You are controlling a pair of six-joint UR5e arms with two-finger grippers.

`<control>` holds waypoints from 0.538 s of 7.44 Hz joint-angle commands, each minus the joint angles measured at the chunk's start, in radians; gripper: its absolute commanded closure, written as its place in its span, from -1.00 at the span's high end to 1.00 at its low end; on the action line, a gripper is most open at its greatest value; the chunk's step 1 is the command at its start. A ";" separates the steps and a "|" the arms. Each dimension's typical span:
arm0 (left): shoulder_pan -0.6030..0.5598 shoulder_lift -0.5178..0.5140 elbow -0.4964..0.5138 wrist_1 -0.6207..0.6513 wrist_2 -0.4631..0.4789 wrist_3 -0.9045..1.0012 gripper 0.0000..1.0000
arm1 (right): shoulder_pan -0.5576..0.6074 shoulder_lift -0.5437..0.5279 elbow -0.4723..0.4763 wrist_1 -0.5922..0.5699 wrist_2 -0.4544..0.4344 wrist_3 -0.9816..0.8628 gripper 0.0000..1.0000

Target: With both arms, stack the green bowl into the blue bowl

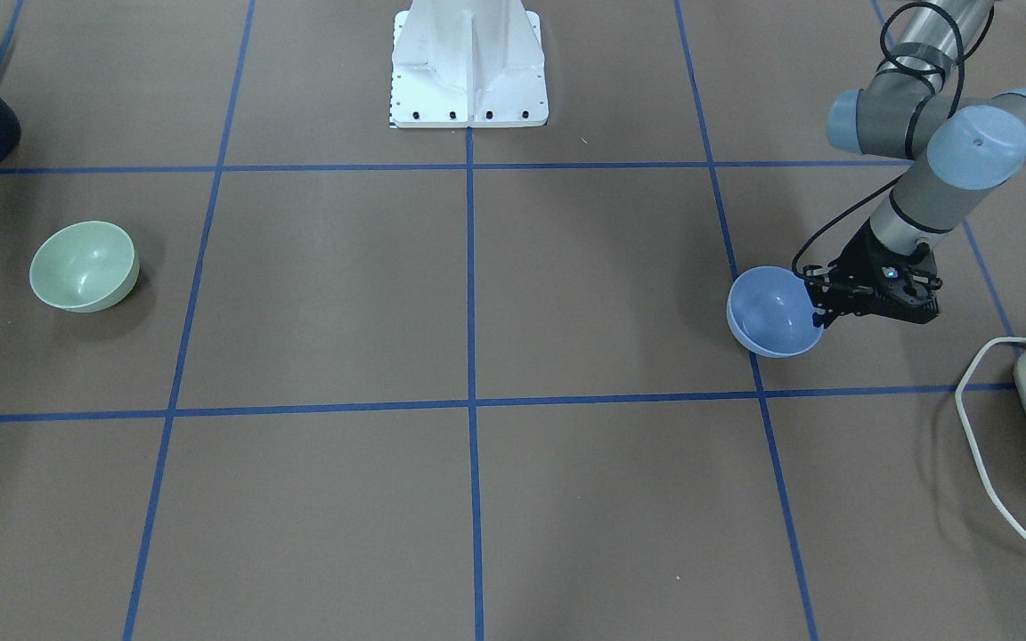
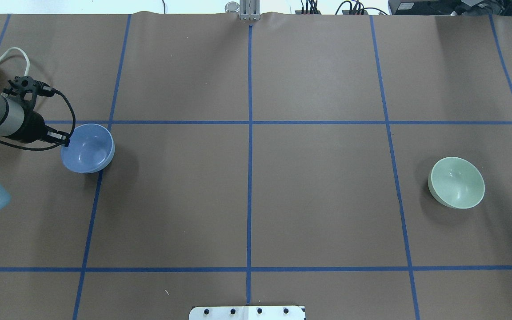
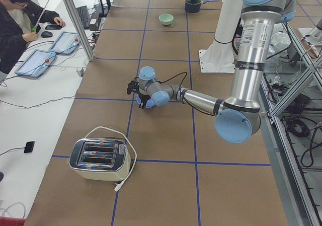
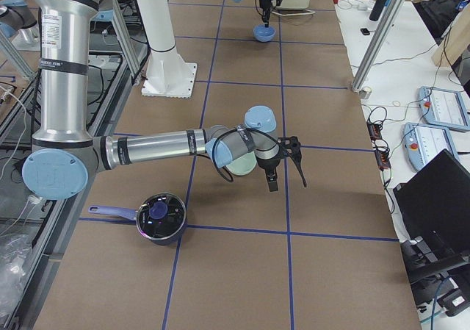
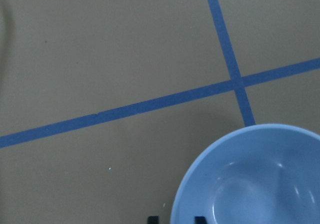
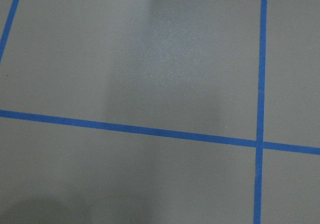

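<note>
Overhead exterior view puts the light periwinkle-blue round plastic bowl (image 2: 88,149) right at the tips of the left arm's black two-finger gripper (image 2: 66,140). The bowl's body spreads away from that gripper toward the table's middle. In the left wrist view one black fingertip (image 5: 152,220) sits outside the bowl's wall and the other inside, with the rim passing between them. The jaws are closed on the rim, pressing on it from each side. The bowl appears to rest upright on the brown paper-covered table (image 2: 256,200).

The pale mint-green round plastic bowl (image 2: 457,182) stands upright, well apart from the left gripper. It lies near the right arm's black two-finger gripper (image 4: 286,177), on the robot's side of it and toward the table's centre. That gripper hangs clear of the bowl. Whether its fingers are spread or closed cannot be told from the views that show it.

Both bowls look light, stiff and thin-walled, and unlikely to break. Their glossy skin is probably slippery, and the curved sides offer no flat face. The rim is therefore the sensible hold, with one finger inside and one outside. Held at one edge like that, a bowl would likely hang tilted. As the two are the same size, the green one would need to come down well centred to nest.
</note>
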 commanded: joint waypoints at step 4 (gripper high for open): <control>0.155 -0.329 -0.154 0.398 0.022 -0.256 -1.00 | 0.000 0.001 0.001 0.000 0.004 0.000 1.00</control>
